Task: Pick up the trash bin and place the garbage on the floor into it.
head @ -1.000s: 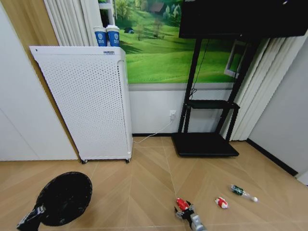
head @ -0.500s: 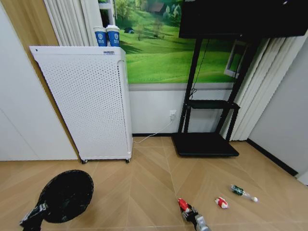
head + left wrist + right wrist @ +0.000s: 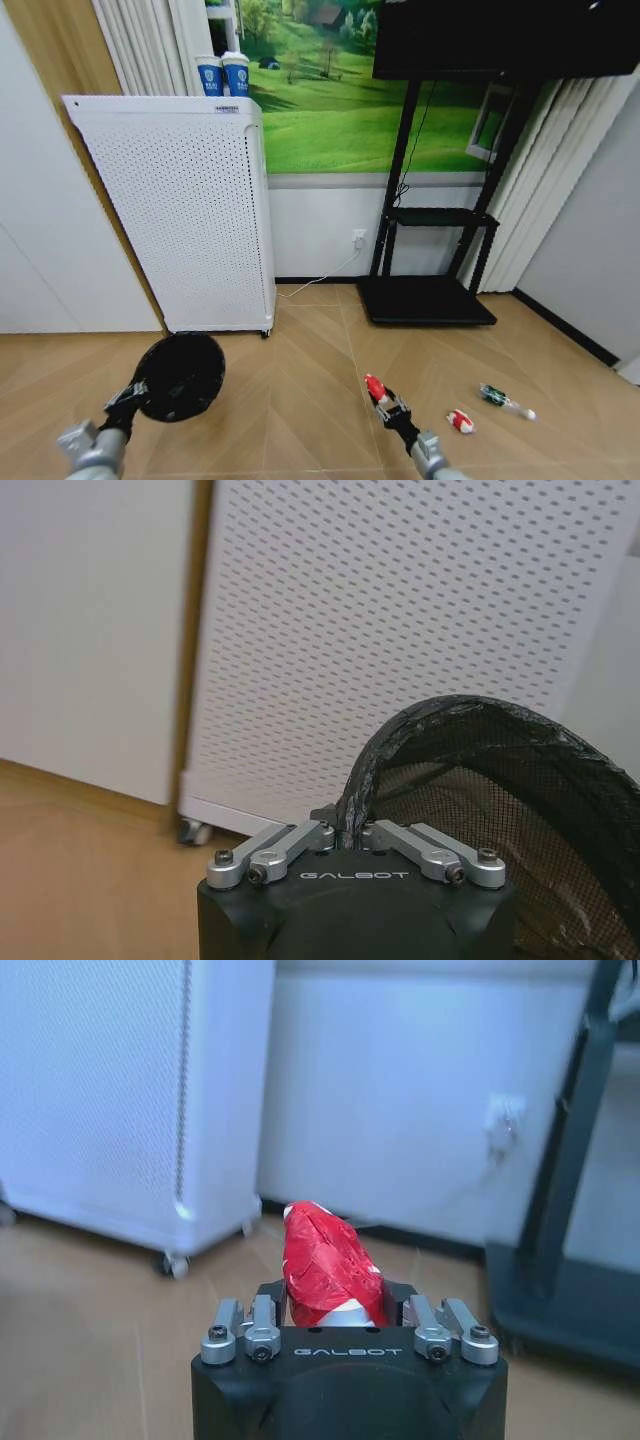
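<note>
The black mesh trash bin (image 3: pixel 182 376) hangs tilted above the floor at lower left, its mouth facing the camera. My left gripper (image 3: pixel 128 398) is shut on its rim; the left wrist view shows the rim (image 3: pixel 352 805) pinched by my left gripper (image 3: pixel 345 832). My right gripper (image 3: pixel 388 404) is shut on a red-and-white piece of garbage (image 3: pixel 375 388), lifted off the floor at lower centre; the right wrist view shows that crumpled red piece (image 3: pixel 325 1263) in the right gripper (image 3: pixel 335 1305). Another red-and-white piece (image 3: pixel 460 421) and a green-and-white piece (image 3: pixel 503 399) lie on the floor to the right.
A white perforated cabinet (image 3: pixel 175 210) on castors stands behind the bin, with two blue-and-white paper cups (image 3: pixel 222 74) on top. A black TV stand (image 3: pixel 430 290) is at the back right, with a white cable (image 3: pixel 325 275) running to a wall socket. Wood floor lies between.
The left arm has carried the bin right and forward. The right gripper has lifted the red piece up from the floor.
</note>
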Available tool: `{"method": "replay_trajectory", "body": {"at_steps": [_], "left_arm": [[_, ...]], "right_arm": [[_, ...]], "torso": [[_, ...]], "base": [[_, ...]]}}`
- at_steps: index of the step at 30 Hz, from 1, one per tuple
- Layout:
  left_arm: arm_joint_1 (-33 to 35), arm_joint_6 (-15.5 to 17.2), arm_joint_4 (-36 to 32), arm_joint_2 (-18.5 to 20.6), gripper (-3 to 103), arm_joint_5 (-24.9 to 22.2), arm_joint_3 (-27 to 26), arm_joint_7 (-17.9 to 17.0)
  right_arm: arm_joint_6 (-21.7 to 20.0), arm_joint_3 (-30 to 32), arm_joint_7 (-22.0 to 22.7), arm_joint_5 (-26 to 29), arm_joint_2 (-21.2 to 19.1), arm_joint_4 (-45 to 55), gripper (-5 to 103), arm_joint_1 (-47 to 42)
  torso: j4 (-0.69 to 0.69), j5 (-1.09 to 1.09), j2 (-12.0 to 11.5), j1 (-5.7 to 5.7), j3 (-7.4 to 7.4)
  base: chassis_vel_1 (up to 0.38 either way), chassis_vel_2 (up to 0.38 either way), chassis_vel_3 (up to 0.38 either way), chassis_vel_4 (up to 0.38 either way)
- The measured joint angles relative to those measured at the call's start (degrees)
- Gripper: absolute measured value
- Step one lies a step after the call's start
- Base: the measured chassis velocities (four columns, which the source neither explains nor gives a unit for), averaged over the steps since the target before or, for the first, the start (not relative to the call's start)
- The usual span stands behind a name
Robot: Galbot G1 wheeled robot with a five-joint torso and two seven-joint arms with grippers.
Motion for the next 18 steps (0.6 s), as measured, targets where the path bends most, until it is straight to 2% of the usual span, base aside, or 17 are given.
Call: {"method": "replay_trajectory", "body": {"at_steps": [1,2,4,5,6,7,9,10,12,13,15,16,18], "left_arm": [[-1.2,-0.6,1.6,1.3,4,-0.9,1.7,1.5],[-1.2,-0.6,1.6,1.3,4,-0.9,1.7,1.5],[-4.8,-2.0,6.5,4.5,4,-2.2,7.3,4.9],[-4.8,-2.0,6.5,4.5,4,-2.2,7.3,4.9],[-9.2,-3.4,11.0,7.0,4,-2.6,13.6,6.7],[-9.2,-3.4,11.0,7.0,4,-2.6,13.6,6.7],[-17.6,-4.3,16.0,9.5,4,-4.5,21.8,7.5],[-17.6,-4.3,16.0,9.5,4,-4.5,21.8,7.5],[-27.0,-4.8,20.0,10.2,4,-6.0,30.5,7.6],[-27.0,-4.8,20.0,10.2,4,-6.0,30.5,7.6],[-32.0,-4.8,22.0,9.9,4,-6.9,36.5,7.6],[-35.4,-4.9,23.2,9.5,4,-7.3,41.1,7.5],[-37.0,-4.9,23.9,9.2,4,-7.3,43.2,7.5]], "right_arm": [[-0.2,-0.5,-0.3,0.7,-0.8,2.0,50,-0.3],[-0.2,-0.5,-0.3,0.7,-0.8,2.0,50,-0.3],[-0.3,-1.6,-0.9,1.7,-2.7,5.0,50,-0.9],[-0.3,-1.6,-0.9,1.7,-2.7,5.0,50,-0.9],[0.0,-2.0,-1.4,2.0,-3.5,7.1,50,-1.8],[0.0,-2.0,-1.4,2.0,-3.5,7.1,50,-1.8],[0.5,-1.9,-2.0,1.2,-4.1,10.7,50,-4.3],[0.5,-1.9,-2.0,1.2,-4.1,10.7,50,-4.3],[0.7,-1.7,-2.3,0.2,-4.6,15.2,50,-7.3],[0.7,-1.7,-2.3,0.2,-4.6,15.2,50,-7.3],[0.8,-2.1,-2.6,0.0,-4.8,17.3,50,-8.4],[0.9,-2.6,-2.9,-0.3,-4.9,17.8,50,-8.3],[0.9,-3.0,-3.0,-0.6,-4.9,17.9,50,-8.0]], "torso": [[0.01,0.04,0.0,0.0,0.0],[0.01,0.04,0.0,0.0,0.0],[0.06,0.08,0.0,0.0,0.0],[0.06,0.08,0.0,0.0,0.0],[0.05,-0.02,0.0,0.0,0.01],[0.05,-0.02,0.0,0.0,0.01],[0.01,0.08,0.0,0.01,0.01],[0.01,0.08,0.0,0.01,0.01],[-0.01,0.07,0.0,0.01,0.0],[-0.01,0.07,0.0,0.01,0.0],[0.0,0.03,0.0,0.01,0.01],[-0.01,0.06,0.0,0.01,0.01],[-0.01,0.07,0.0,0.01,0.0]], "base": [[0.0,0.0,0.0,0.0],[0.0,0.0,0.0,0.0],[0.0,0.0,0.0,0.0],[0.0,0.0,0.0,0.0],[0.0,0.0,0.0,0.0],[0.0,0.0,0.0,0.0],[0.0,0.0,0.0,0.0],[0.0,0.0,0.0,0.0],[0.0,0.0,0.0,0.0],[0.0,0.0,0.0,0.0],[0.0,0.0,0.0,0.0],[0.0,0.0,0.0,0.0],[0.0,0.0,0.0,0.0]]}}
